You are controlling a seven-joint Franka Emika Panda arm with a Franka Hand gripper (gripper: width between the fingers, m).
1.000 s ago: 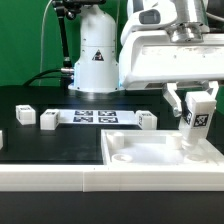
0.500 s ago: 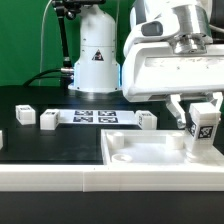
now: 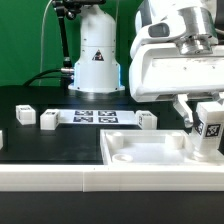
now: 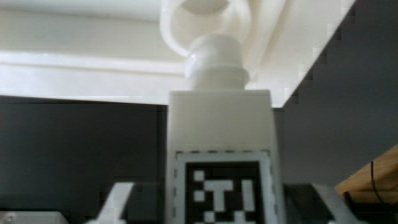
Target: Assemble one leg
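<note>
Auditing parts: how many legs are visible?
5: one leg in the claw; three off the marker board toward the exterior view's left, one toward its right; more may be hidden.

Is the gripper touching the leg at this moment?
Touching. The exterior view shows the leg held upright between the fingers of the gripper, one finger pressed against each side.

bright, even light fills the exterior view. the white base [image 3: 97, 50] and the square piece [image 3: 150, 152], at the edge of the tabletop [image 3: 60, 140] nearest the camera, glare with their detail washed out. shadows on the dark tabletop are faint. the frame is coarse. the wrist view is soft: the leg [image 4: 221, 130] looms blurred, its tag [image 4: 224, 195] fuzzy, the background mostly dark grey.
</note>
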